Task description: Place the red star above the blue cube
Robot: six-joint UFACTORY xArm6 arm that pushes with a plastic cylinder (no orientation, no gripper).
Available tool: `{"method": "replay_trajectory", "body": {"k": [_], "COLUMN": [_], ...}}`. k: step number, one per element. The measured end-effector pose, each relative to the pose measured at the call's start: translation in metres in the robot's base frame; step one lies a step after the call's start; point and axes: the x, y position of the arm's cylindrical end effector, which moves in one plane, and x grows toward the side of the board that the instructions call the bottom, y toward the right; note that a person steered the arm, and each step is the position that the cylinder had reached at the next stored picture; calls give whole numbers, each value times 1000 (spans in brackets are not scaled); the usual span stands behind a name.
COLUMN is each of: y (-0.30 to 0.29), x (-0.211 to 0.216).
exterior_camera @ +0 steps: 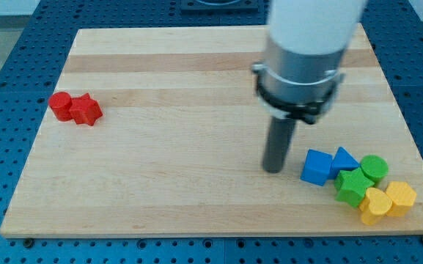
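The red star (86, 110) lies at the view's left on the wooden board (167, 183), touching a red cylinder (61, 105) on its left. The blue cube (317, 166) sits at the view's lower right. My tip (273, 169) rests on the board just left of the blue cube, a small gap apart, and far to the right of the red star. The arm's white and grey body (303, 51) hangs above the rod.
Next to the blue cube lies a cluster: a blue triangular block (344, 160), a green cylinder (374, 169), a green star (353, 187), a yellow heart (374, 206) and a yellow hexagonal block (401, 197). The board's right edge runs close by.
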Motion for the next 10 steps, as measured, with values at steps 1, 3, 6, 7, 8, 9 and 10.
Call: {"method": "replay_trajectory", "body": {"k": [1,3,6,7,8,9,10], "y": [-78,-180,-285,-302,-334,-350,-354], "x": [0,22,32,32,30,25,0]}}
